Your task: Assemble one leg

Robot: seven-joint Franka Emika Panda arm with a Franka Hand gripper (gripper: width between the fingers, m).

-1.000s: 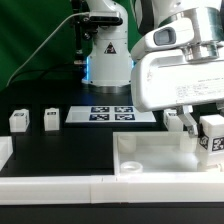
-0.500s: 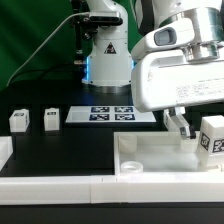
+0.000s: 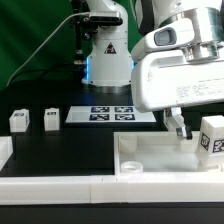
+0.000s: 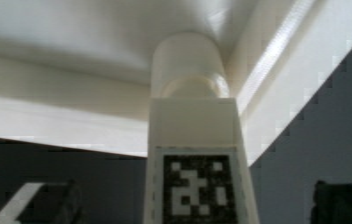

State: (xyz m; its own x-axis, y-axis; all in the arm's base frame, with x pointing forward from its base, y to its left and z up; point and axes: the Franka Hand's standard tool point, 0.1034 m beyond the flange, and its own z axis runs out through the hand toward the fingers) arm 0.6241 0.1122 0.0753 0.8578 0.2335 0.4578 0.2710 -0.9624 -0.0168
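Note:
A leg [image 3: 211, 140], a white block with a black-and-white tag, stands upright over the near right corner of the large white tray-like piece [image 3: 150, 165]. My gripper [image 3: 205, 128] straddles it with its jaws spread. One dark finger [image 3: 179, 124] shows on the exterior view's left of the leg, with a gap between them. In the wrist view the leg [image 4: 198, 150] runs up the middle. The dark fingers [image 4: 31, 203] stand well off on both sides of it and do not touch it. The gripper [image 4: 187, 208] is open. Two more legs [image 3: 18, 120] [image 3: 51, 119] stand at the exterior view's left.
The marker board [image 3: 112, 114] lies at the back middle, in front of the arm's base [image 3: 106, 60]. A low white rail [image 3: 60, 187] runs along the front edge. Another small white part [image 3: 170, 117] shows partly behind the finger.
The finger has moved away from the leg, so the gap between them has widened. The leg has shifted slightly to the exterior view's right and down.

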